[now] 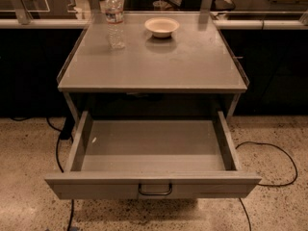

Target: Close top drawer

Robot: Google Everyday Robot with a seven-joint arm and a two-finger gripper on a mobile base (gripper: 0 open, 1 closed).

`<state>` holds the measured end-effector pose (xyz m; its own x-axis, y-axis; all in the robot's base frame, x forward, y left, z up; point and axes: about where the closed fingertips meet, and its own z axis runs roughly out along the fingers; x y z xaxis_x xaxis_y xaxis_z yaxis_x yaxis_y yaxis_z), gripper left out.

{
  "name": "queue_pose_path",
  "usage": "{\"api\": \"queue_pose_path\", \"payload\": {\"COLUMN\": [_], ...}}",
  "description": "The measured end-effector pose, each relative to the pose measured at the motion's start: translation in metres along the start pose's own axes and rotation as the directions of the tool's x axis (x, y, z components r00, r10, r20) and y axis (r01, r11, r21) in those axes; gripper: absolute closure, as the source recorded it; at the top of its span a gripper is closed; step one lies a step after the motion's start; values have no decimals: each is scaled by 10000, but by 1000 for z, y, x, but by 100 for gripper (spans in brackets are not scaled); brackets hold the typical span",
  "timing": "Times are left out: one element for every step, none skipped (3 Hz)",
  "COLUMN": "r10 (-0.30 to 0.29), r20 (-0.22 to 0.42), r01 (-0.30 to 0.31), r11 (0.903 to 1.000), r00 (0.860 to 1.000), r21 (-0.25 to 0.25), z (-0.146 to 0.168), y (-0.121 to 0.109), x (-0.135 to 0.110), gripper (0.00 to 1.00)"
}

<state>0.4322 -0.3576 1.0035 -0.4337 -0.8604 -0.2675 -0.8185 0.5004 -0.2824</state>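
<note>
The top drawer (153, 186) is a wide shallow grey metal drawer, pulled fully out from under the grey table top (154, 61). Its inside is empty. Its flat front panel carries a small dark wire handle (155, 190) at the centre, near the bottom of the view. My gripper and arm are out of view.
A clear water bottle (114, 19) and a pale bowl (161, 27) stand at the back of the table top. Black cables (269, 150) lie on the speckled floor to the right and left of the drawer. A white rail (260, 24) runs behind the table.
</note>
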Motion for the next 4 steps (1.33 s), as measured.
{"api": "queue_pose_path", "payload": {"r10": [-4,448,1170,1679], "r20": [2,-42,-51,-23], "r01": [4,-448,-1168,-1672], "r11": [10000,9990,9926,9825], "r00": [10000,9990,9931,9858], "r21": [0,92,347,827], "z": [0,-3,-11,-28], "y": [0,-8,-20,-35], "x": [0,18,55,99], "gripper": [0,0,0,0]}}
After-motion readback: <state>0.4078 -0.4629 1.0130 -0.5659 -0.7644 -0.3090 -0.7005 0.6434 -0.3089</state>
